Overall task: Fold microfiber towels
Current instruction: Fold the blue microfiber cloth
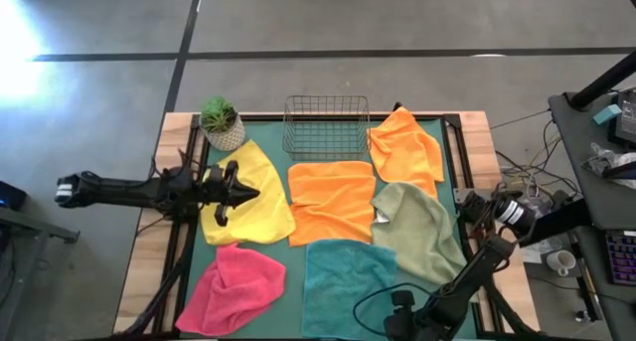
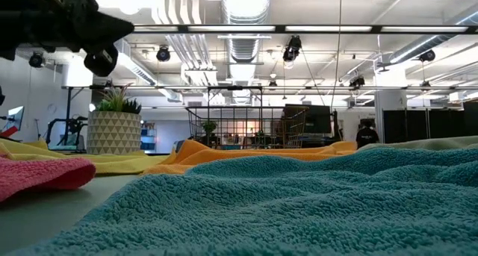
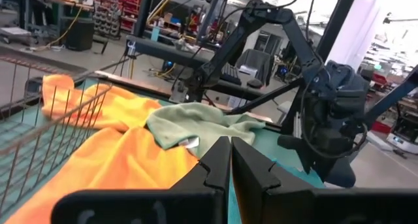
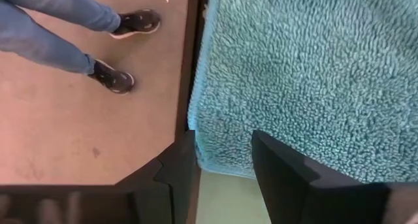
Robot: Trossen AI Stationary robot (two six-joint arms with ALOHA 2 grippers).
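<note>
My right tool hangs spread over the teal towel's edge, ready to pinch it; left tool waits pressed together

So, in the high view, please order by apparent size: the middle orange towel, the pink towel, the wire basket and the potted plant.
1. Middle orange towel, largest.
2. Pink towel, smaller, though it lies bunched, so its real size may match.
3. Wire basket.
4. Potted plant, smallest.

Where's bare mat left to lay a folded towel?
Bare mat shows left of the pink towel, a narrow strip between the yellow towel and the teal towel, and a gap beside the basket. The middle and right are crowded.
</note>
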